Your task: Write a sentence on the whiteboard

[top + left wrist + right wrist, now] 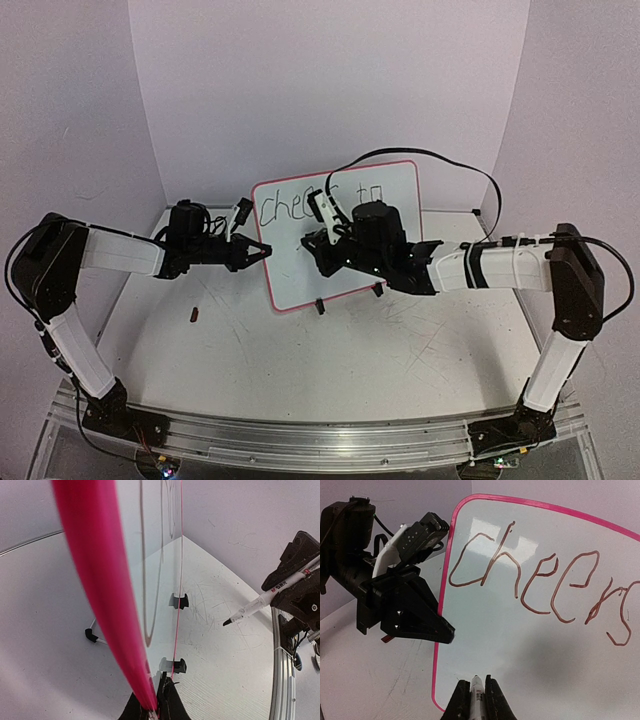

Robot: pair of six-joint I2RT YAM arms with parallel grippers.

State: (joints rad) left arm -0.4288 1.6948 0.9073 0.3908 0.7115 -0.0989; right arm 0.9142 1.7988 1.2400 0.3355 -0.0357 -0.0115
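"The whiteboard (290, 272), flat and white with a thin pink rim: where is it standing?"

"Upright mid-table on two black clip feet (320, 307). The left gripper (263, 250) is pinching its left edge, jaws closed tight."

"And the writing?"

"One dark handwritten sentence (540, 587) is showing 'cheers to'. The right gripper (475, 681) is clamping one white marker (260, 602), its tip apart from the board."

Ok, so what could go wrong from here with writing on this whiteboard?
The whiteboard stands on small clip feet, and the left gripper pinches only its left edge, so pressing the marker further right might flex or swing it, wobbling strokes. The right gripper, shut on the marker, sits close before the lettering, so its wrist might smear it.
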